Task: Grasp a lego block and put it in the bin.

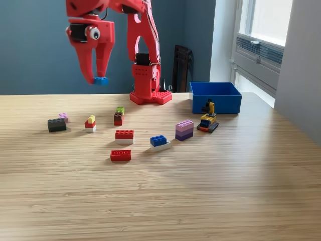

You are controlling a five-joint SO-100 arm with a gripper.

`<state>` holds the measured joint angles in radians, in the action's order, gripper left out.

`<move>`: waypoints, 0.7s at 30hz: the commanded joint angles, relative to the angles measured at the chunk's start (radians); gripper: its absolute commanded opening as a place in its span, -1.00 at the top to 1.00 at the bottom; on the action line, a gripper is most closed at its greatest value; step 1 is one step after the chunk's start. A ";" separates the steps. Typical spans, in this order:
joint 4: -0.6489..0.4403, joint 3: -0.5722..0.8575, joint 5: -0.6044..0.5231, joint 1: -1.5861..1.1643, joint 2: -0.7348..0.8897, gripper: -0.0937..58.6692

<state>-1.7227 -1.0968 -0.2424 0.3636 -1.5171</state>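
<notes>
The red end effector (98, 79) hangs above the worktop (160, 191), its fingers pointing down and clamped on a small blue lego block (101, 80) at their tips. The bin (215, 97) sits on the worktop well off to the exterior view's right of the end effector and a little below it, near the arm's base (149, 89). Other bricks lie scattered on the worktop beneath, among them a black brick (56, 125) and a red brick (120, 155).
</notes>
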 commanded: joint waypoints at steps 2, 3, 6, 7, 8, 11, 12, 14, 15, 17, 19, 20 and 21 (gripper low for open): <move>-0.028 -0.192 -0.008 -0.396 -0.282 1.00; -0.028 -0.206 -0.015 -0.457 -0.293 1.00; -0.026 -0.238 -0.032 -0.635 -0.298 1.00; -0.026 -0.247 -0.034 -0.693 -0.298 1.00; -0.026 -0.255 -0.038 -0.752 -0.298 1.00; -0.026 -0.270 -0.048 -0.920 -0.298 1.00; -0.026 -0.275 -0.052 -0.973 -0.298 1.00; -0.028 -0.287 -0.060 -1.078 -0.298 1.00; -0.028 -0.299 -0.060 -1.131 -0.298 1.00; -0.028 -0.324 -0.072 -1.236 -0.296 1.00; -0.028 -0.348 -0.078 -1.331 -0.296 1.00; -0.028 -0.357 -0.080 -1.374 -0.296 1.00; -0.028 -0.365 -0.080 -1.413 -0.296 1.00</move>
<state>-1.7227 -1.4634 -0.3175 -0.9050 -1.7349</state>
